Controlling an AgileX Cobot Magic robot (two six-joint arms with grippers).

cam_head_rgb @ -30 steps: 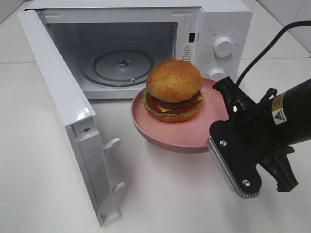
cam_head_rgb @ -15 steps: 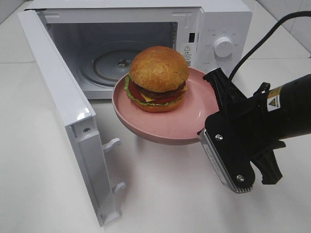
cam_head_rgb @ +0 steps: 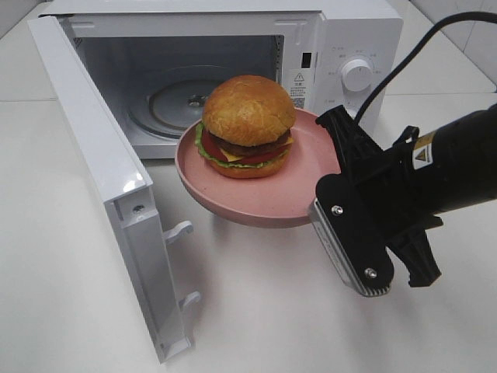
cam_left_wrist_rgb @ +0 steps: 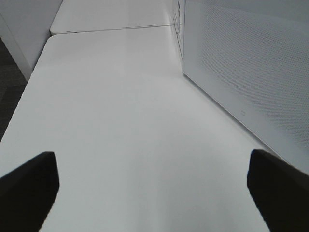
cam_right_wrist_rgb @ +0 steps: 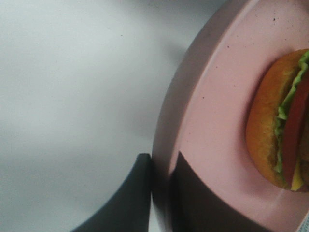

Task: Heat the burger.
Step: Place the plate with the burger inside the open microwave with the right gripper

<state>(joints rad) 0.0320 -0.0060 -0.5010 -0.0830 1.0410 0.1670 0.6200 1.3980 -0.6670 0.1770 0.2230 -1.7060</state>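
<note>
Pinching plate (cam_head_rgb: 272,200) rim — right gripper (cam_head_rgb: 323,169), burger (cam_head_rgb: 247,123) aboard

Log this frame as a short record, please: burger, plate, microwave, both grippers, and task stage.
burger: upright on the pink plate
pink plate: lifted off the table, in front of the microwave opening
right gripper: shut on the plate's rim
left gripper: open, holding nothing, above the table
microwave: door open, glass turntable visible inside
task stage: burger not yet inside
</note>
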